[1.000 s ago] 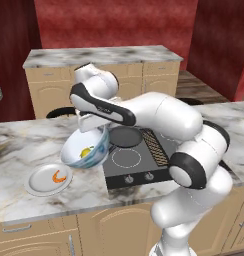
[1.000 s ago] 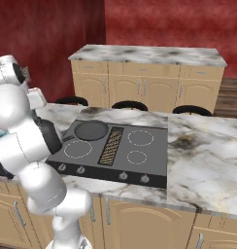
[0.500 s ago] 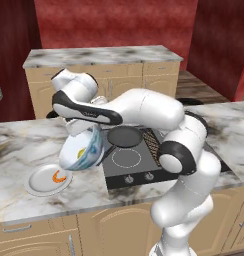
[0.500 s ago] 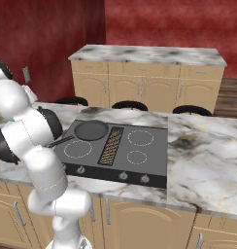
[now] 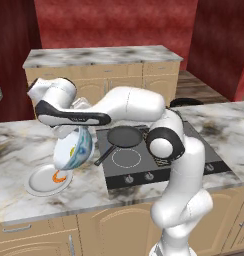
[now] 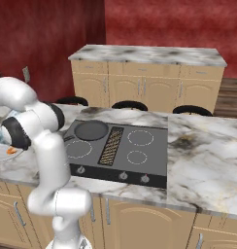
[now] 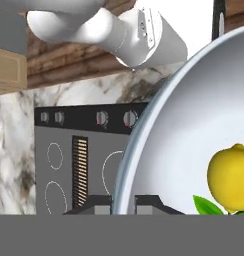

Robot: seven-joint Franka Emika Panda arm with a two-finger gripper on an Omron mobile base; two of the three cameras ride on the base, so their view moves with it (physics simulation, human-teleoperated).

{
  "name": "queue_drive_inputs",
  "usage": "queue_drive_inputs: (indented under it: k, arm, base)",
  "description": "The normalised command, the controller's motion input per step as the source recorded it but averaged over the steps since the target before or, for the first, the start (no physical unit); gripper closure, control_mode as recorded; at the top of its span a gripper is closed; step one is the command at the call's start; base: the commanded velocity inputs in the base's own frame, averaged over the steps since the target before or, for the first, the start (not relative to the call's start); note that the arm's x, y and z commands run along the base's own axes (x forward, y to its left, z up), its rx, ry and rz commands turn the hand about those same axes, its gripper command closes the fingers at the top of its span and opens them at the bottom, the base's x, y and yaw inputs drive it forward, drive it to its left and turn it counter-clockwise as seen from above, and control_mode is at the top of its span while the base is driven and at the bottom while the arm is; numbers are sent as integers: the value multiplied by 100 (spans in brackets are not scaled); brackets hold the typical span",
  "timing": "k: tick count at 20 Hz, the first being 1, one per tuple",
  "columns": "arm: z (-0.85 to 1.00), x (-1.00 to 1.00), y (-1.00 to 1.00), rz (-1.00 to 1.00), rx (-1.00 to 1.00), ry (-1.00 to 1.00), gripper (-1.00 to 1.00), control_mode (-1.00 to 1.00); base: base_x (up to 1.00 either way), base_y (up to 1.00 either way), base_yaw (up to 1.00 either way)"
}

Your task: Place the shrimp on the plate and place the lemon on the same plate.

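The white-grey plate (image 5: 39, 184) lies on the marble counter at the left, with the orange shrimp (image 5: 59, 176) on it. Just above the plate hangs a blue-and-white bowl (image 5: 81, 150), tipped steeply on its side. My gripper (image 5: 72, 132) is shut on the bowl's upper rim. The yellow lemon (image 5: 72, 150) sits inside the tilted bowl. In the hand view the bowl's rim (image 7: 144, 130) runs between my fingertips, my gripper (image 7: 124, 202) pinches it, and the lemon (image 7: 231, 177) rests low in the bowl beside a green leaf (image 7: 208, 205). The plate (image 6: 1, 154) and shrimp (image 6: 11, 151) show at the left edge of the right base view.
A black cooktop (image 5: 144, 157) lies right of the plate, with a black frying pan (image 5: 124, 136) on its rear left burner and its handle pointing toward the bowl. The counter's front edge (image 5: 69, 210) runs close below the plate. A second counter (image 5: 104, 56) stands behind.
The arm has swung left, carrying the bowl toward the plate and tipping it further onto its side. The lemon has stayed inside the bowl; the shrimp and plate have not moved.
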Motion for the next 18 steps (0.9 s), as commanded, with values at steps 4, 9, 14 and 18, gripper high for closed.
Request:
queue_drive_inputs:
  k: [4, 9, 14, 18]
  arm:
    - [-7, 27, 53, 0, -12, -11, 100, -100]
    - [-17, 20, 55, 0, -7, -8, 100, -100]
    - [-26, 11, 38, 0, -6, -4, 100, -100]
    - [-22, 1, 2, 0, -8, -3, 100, -100]
  base:
    - [0, 0, 0]
    - [0, 0, 0]
    - [0, 0, 0]
    - [0, 0, 0]
